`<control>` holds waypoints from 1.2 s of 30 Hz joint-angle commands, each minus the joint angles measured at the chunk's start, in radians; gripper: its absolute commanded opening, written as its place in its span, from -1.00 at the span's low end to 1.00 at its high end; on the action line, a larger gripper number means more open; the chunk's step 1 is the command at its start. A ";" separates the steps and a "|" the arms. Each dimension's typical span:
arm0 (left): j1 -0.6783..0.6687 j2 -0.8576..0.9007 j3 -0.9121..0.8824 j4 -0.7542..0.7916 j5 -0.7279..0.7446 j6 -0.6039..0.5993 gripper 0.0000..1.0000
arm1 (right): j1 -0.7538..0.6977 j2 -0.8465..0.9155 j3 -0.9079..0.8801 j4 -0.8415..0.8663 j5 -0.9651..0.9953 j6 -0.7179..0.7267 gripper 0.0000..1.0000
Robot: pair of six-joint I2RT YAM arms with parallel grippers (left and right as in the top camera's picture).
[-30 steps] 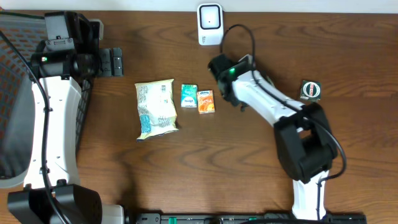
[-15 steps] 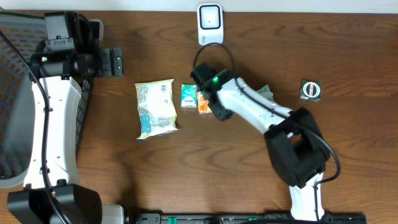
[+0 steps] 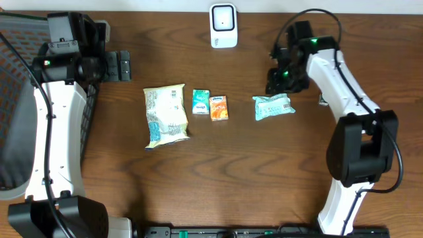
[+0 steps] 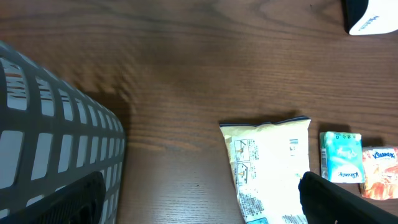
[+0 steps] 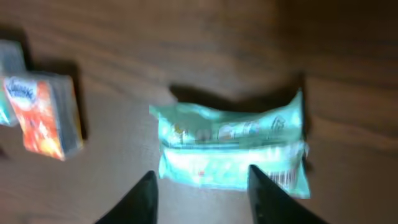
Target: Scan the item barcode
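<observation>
A mint-green packet (image 3: 273,107) lies flat on the table, right of the middle. The right wrist view shows the packet (image 5: 230,149) with a barcode at its lower right corner. My right gripper (image 3: 280,80) hovers just behind it. Seen from its wrist, the right gripper (image 5: 202,180) is open, with nothing between its fingers. The white scanner (image 3: 223,25) stands at the back centre, and a corner of the scanner (image 4: 372,15) also shows in the left wrist view. My left gripper (image 3: 122,66) is wide open and empty at the far left.
A white snack bag (image 3: 165,116), a teal tissue pack (image 3: 201,102) and an orange tissue pack (image 3: 219,107) lie in a row left of the packet. A grey mesh basket (image 3: 13,99) stands along the left edge.
My right arm swung from over the tissue packs to the back right. The green packet now lies uncovered on the table beneath it. The left arm has not moved.
</observation>
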 commanded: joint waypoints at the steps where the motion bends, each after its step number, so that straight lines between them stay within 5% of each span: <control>1: -0.002 0.002 0.012 -0.002 -0.005 0.013 0.95 | 0.018 -0.012 -0.034 0.073 -0.071 0.016 -0.34; 8: -0.002 0.002 0.012 -0.002 -0.006 0.013 0.95 | 0.069 0.039 -0.109 0.297 0.038 0.101 -0.56; 14: -0.002 0.002 0.012 -0.002 -0.005 0.013 0.95 | 0.090 0.109 -0.109 0.315 0.028 0.097 -0.61; 20: -0.002 0.002 0.012 -0.002 -0.005 0.013 0.96 | 0.106 0.108 -0.108 0.240 -0.121 -0.030 -0.61; 29: -0.002 0.002 0.012 -0.002 -0.006 0.013 0.95 | 0.137 0.106 -0.108 -0.096 -0.044 -0.108 -0.67; 36: -0.002 0.002 0.012 -0.002 -0.005 0.013 0.95 | 0.109 0.106 -0.108 -0.229 0.346 0.219 -0.73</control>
